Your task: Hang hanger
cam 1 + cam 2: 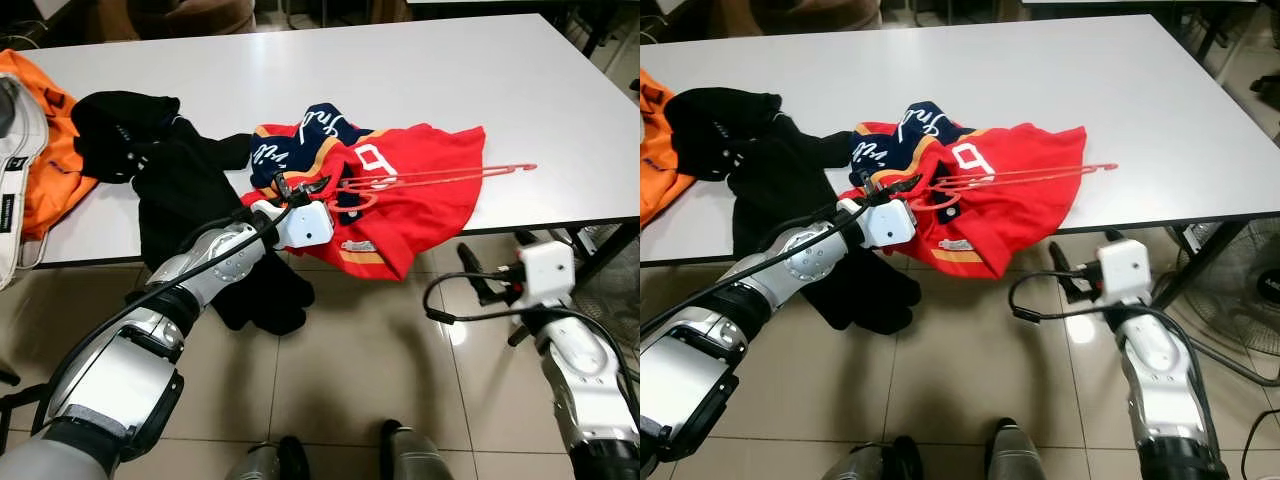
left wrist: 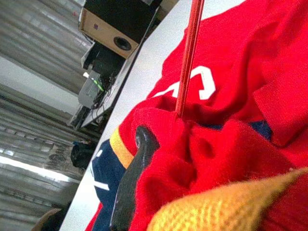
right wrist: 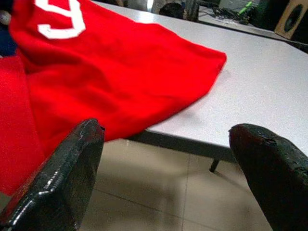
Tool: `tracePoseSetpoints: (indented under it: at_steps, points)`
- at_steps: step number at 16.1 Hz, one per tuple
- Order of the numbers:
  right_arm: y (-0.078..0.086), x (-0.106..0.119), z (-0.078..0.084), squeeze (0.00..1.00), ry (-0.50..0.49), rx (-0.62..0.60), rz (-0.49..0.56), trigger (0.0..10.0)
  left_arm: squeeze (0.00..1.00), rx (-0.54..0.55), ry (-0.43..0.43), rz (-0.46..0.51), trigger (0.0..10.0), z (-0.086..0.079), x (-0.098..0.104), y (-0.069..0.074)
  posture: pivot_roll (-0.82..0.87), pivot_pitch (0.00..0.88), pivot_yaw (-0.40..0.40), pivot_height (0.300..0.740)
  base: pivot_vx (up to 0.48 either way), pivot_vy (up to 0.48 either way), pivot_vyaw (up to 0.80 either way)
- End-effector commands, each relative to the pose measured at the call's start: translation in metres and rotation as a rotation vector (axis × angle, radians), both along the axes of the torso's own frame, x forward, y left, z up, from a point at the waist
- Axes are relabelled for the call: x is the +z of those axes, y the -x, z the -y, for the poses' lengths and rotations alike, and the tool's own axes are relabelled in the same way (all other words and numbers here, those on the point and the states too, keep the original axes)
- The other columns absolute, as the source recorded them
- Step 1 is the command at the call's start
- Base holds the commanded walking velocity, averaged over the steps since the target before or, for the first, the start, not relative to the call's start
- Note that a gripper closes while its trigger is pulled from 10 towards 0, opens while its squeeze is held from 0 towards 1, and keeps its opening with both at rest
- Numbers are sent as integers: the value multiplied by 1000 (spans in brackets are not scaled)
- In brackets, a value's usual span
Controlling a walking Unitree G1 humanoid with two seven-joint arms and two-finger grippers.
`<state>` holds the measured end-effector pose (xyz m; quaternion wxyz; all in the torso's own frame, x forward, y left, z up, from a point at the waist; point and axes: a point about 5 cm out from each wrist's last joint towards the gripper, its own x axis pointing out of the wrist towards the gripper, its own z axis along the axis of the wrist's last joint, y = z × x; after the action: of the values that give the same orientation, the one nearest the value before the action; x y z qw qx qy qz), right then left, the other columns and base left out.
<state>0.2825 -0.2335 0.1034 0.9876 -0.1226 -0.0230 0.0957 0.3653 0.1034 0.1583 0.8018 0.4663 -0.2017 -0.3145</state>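
**Left gripper is at the hook end of the red hanger**

On the far left of the white table [image 1: 420, 70] lies an orange jacket [image 1: 50, 160]. Next to it is a pile of black clothes [image 1: 170, 170], and part of it hangs over the table edge toward the floor.

Then comes the left gripper [image 1: 302, 188]. It reaches up to the near edge of the table, right where the red shirt [image 1: 420, 190] is bunched up. Its fingers sit at the hook end of the red hanger [image 1: 440, 177]. In the left wrist view one black finger [image 2: 130, 183] is pressed into the red cloth, and the hanger's thin bar starts just beside it. The fingers look close together around the hook, but the cloth hides too much, so I cannot tell if they really hold it.

The hanger sticks out in the air above the shirt. Its long bar runs away from the left gripper, toward the robot's right, and ends past the shirt in the air above the table.

The right gripper [image 1: 485, 280] is a little higher than the table top, over the floor, with its fingers wide apart and nothing in them. It is near the far tip of the hanger but under it.

So the left arm is the closer one. I think the next move is a lift by the hook, and the shirt may drag along.
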Motion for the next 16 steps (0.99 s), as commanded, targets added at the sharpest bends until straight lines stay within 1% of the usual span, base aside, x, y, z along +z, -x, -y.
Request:
tracePoseSetpoints:
  at_steps: [1,2,3,6,10,16]
  points:
    - [-6,-5,-11,0,13,64,-26,10000,0,6,0,-1,10000,-1,-3,1,-311,130,96,740,0,0,0]
    - [-7,-6,-13,0,12,74,-28,10000,0,4,-2,-1,10000,0,-3,1,-311,130,96,740,0,0,0]
    - [-16,-4,-26,0,6,120,-22,10000,0,-1,-2,-2,10000,2,-5,2,-305,129,92,740,0,0,0]
    - [-26,0,-45,0,6,203,-10,10000,0,-4,0,4,10000,2,-5,3,-294,127,82,740,0,0,0]
    - [-26,6,-58,0,3,286,12,10000,0,1,3,6,10000,1,-6,4,-284,128,71,740,0,0,0]
    - [-10,4,-67,0,-24,356,-6,10000,0,4,-10,2,10000,2,-10,6,-290,127,64,740,0,0,0]
